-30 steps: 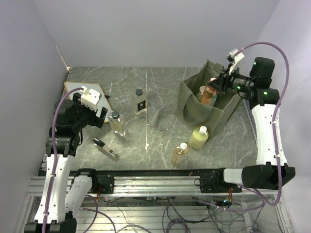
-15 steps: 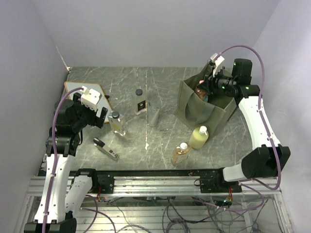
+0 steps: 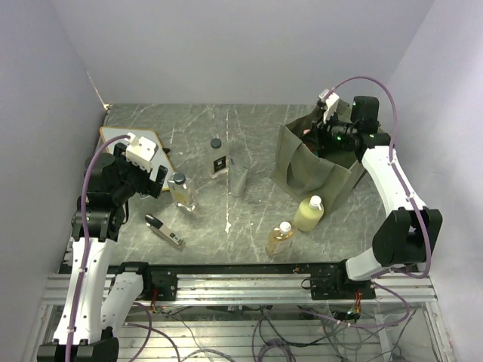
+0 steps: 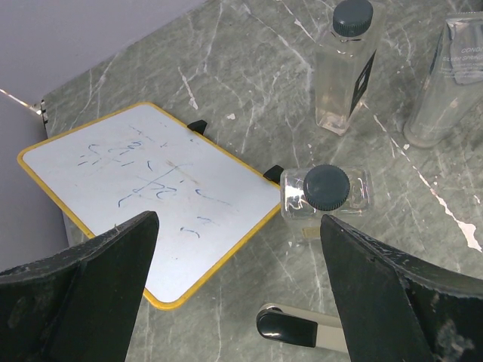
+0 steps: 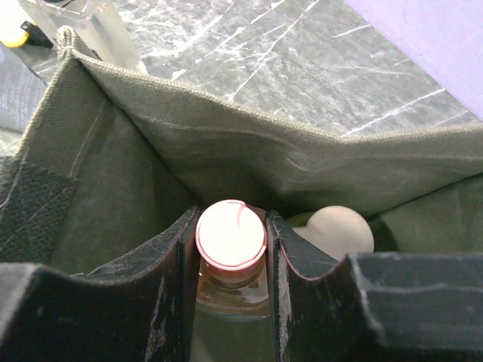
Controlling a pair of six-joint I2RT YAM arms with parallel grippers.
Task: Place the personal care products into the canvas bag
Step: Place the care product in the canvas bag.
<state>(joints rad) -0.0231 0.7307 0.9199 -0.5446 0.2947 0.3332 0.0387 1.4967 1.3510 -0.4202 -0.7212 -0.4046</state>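
Bottle down in the bag, not yet let go

My right hand (image 5: 230, 224) is clamped on the bottle (image 5: 230, 240) inside the bag (image 5: 226, 151). Released crooked, it could topple against the pale cap (image 5: 341, 230) beside it, or I might snag the fabric.

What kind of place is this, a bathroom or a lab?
Probably a robotics lab cell: bare walls box in a marbled table, and the left arm and right arm rise from a metal rail with loose cables.

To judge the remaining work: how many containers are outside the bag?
5: left clear bottle, middle clear bottle, grey container beside it, yellow bottle and orange bottle near the bag. Others inside may be hidden.
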